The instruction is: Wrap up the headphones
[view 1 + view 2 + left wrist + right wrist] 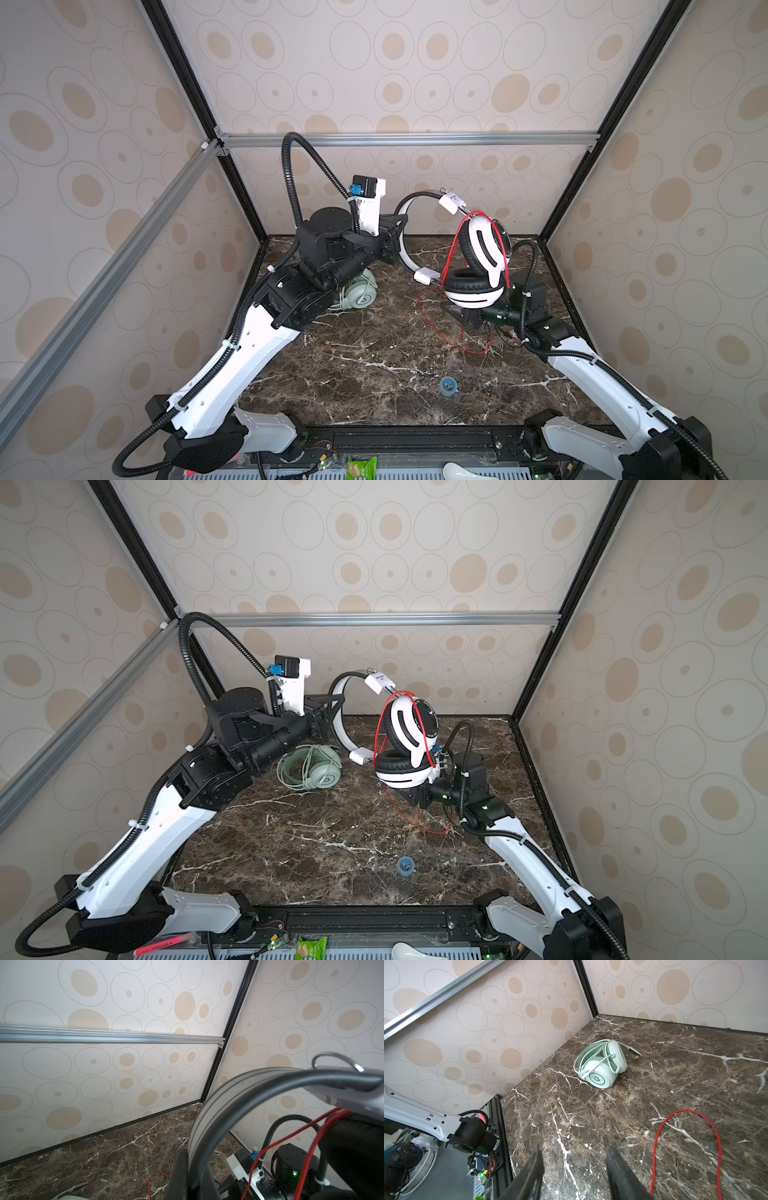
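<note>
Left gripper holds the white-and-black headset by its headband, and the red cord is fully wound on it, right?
Not fully: a loop of the red cord lies loose on the table, as the right wrist view shows. The rest is right.

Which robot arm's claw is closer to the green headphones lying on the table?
Right. The left gripper is raised high above the table, clamped on the white-and-black headset; the right gripper sits open lower, nearer the mint headphones, beside the red cord.

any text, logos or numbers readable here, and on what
None reads as words.
On the mint headphones: a ringed logo, no letters.
On the white-and-black headphones, slider: print too small to read.
On the green packet: blurred.
</note>
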`<action>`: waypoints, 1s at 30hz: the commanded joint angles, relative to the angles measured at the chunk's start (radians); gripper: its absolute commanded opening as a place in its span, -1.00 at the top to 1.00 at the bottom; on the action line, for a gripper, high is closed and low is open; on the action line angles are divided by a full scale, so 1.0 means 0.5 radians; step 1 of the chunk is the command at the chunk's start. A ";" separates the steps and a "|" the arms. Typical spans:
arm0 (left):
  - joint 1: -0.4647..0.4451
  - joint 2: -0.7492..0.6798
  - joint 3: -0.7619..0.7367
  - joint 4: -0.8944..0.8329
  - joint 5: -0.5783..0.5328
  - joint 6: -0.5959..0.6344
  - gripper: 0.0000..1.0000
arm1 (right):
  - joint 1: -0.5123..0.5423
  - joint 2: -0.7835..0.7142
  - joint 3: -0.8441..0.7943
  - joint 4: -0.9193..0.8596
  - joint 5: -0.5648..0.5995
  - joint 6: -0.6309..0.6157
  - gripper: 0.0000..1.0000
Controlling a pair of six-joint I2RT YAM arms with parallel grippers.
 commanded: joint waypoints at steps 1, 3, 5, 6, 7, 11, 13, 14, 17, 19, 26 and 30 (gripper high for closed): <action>-0.016 -0.028 0.153 0.192 -0.099 -0.131 1.00 | -0.016 0.015 -0.035 0.160 -0.014 0.115 0.03; -0.016 -0.035 0.141 0.213 -0.150 -0.135 1.00 | -0.016 0.015 -0.057 0.217 0.005 0.194 0.06; -0.016 -0.050 0.109 0.255 -0.198 -0.153 1.00 | -0.017 0.017 -0.094 0.282 -0.013 0.261 0.07; -0.015 -0.055 0.095 0.279 -0.218 -0.162 1.00 | -0.016 0.020 -0.115 0.309 -0.017 0.289 0.07; -0.016 -0.062 0.079 0.310 -0.235 -0.175 1.00 | -0.016 0.019 -0.138 0.331 -0.015 0.304 0.07; -0.016 -0.062 0.056 0.394 -0.296 -0.209 1.00 | -0.016 0.018 -0.191 0.340 0.006 0.328 0.06; -0.016 -0.058 0.056 0.425 -0.327 -0.218 1.00 | -0.016 0.019 -0.208 0.364 0.003 0.355 0.06; -0.016 -0.058 0.059 0.441 -0.341 -0.224 1.00 | -0.016 0.024 -0.214 0.372 0.004 0.366 0.07; -0.016 -0.058 0.062 0.488 -0.399 -0.251 1.00 | -0.016 0.026 -0.226 0.369 0.010 0.361 0.10; -0.016 -0.061 0.056 0.536 -0.423 -0.269 1.00 | -0.016 0.031 -0.239 0.375 0.014 0.361 0.16; -0.014 -0.065 0.022 0.673 -0.463 -0.322 1.00 | -0.014 0.062 -0.239 0.398 -0.001 0.359 0.36; -0.014 -0.052 0.038 0.698 -0.472 -0.334 1.00 | -0.015 0.089 -0.233 0.427 -0.024 0.362 0.47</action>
